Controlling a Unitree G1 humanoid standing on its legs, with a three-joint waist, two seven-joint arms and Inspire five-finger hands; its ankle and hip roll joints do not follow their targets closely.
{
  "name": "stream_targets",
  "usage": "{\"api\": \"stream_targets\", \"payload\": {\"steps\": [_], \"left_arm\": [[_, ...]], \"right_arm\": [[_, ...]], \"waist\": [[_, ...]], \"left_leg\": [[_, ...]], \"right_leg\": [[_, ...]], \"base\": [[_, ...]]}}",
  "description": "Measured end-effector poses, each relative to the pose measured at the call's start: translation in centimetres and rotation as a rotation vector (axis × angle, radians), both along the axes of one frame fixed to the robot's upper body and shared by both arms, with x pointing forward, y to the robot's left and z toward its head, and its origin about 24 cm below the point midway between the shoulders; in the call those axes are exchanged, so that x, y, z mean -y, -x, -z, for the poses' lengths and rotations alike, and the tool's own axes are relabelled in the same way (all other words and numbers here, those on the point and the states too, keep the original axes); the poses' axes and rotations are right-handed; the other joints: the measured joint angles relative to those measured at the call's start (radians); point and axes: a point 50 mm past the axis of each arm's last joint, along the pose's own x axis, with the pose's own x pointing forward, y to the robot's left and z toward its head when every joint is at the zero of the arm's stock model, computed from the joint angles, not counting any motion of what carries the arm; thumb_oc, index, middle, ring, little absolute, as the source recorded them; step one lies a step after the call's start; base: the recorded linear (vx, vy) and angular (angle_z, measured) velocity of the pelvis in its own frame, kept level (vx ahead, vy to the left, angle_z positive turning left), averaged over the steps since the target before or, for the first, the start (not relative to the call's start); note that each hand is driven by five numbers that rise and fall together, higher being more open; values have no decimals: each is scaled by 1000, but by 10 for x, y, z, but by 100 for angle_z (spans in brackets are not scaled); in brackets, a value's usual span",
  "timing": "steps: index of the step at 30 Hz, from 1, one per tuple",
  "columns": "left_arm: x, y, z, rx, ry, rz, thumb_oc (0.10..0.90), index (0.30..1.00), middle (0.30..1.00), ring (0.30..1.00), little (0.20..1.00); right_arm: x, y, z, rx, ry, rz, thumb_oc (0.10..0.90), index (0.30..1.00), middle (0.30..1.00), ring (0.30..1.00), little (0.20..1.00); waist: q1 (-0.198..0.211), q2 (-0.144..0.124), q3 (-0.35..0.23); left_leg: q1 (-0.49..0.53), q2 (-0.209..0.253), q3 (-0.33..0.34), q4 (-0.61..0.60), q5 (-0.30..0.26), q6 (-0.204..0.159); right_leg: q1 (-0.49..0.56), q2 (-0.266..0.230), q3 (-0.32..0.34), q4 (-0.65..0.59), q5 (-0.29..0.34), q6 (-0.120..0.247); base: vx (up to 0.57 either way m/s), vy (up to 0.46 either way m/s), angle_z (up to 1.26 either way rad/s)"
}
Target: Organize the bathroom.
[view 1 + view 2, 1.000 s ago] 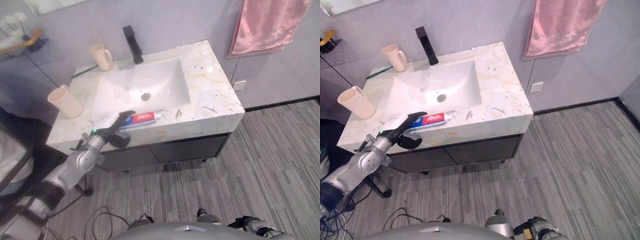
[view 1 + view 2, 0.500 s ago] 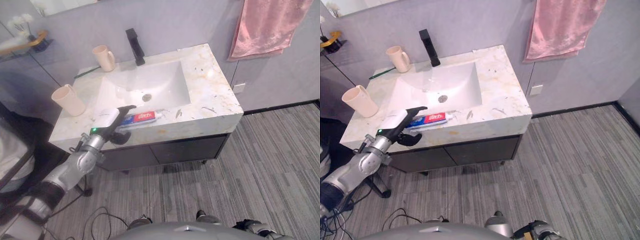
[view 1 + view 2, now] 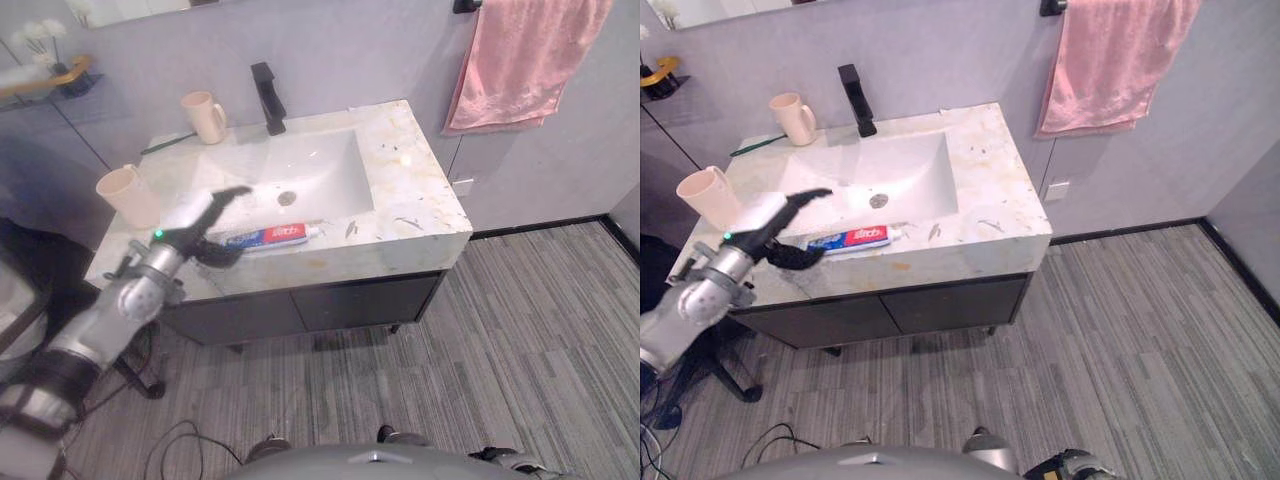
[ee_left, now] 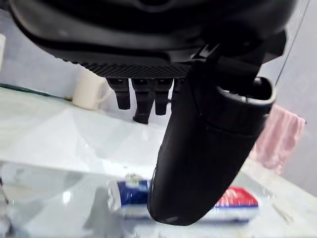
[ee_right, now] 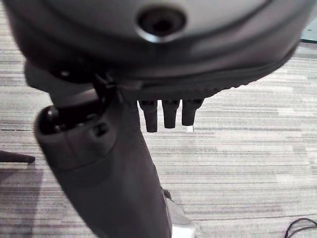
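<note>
A red, white and blue toothpaste tube (image 3: 265, 236) lies flat on the marble counter (image 3: 420, 190) near its front edge, in front of the white basin (image 3: 300, 165). My left hand (image 3: 200, 220) hovers just left of the tube, open, with straight fingers over the basin's front corner and the thumb (image 4: 208, 148) by the tube's crimped end. It holds nothing. My right hand (image 5: 109, 163) hangs open over the striped floor. A beige cup (image 3: 128, 196) stands at the counter's left end. A beige mug (image 3: 204, 116) stands at the back beside a green toothbrush (image 3: 165, 143).
A black faucet (image 3: 267, 97) rises behind the basin. A pink towel (image 3: 525, 60) hangs on the wall to the right. A small shelf (image 3: 45, 78) is mounted at the far left. Dark cabinet doors (image 3: 330, 300) sit under the counter, with grey striped floor (image 3: 500, 330) in front.
The camera has shifted a little. My left hand has lifted and reached slightly farther over the basin's front corner. The toothpaste tube has not moved.
</note>
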Motion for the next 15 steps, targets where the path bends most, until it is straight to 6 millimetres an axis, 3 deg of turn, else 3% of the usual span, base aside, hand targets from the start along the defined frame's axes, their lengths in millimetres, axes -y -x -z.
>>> {"api": "stream_targets", "payload": {"steps": [5,15], "left_arm": [[-7,-6,-21,23,17,-2,800,900,900,900,900],[-5,-6,-20,-82,20,64,800,900,900,900,900]], "right_arm": [[-1,3,1,-2,-4,1,800,900,900,900,900],[2,1,0,6,3,-1,800,900,900,900,900]], "waist": [[2,21,-13],[9,34,-13]], "left_leg": [[0,0,0,0,-4,-6],[-2,0,0,3,-4,-6]], "right_leg": [[0,-1,0,0,0,0],[-2,-1,2,0,0,-1]], "base": [[0,0,0],[0,0,0]]}}
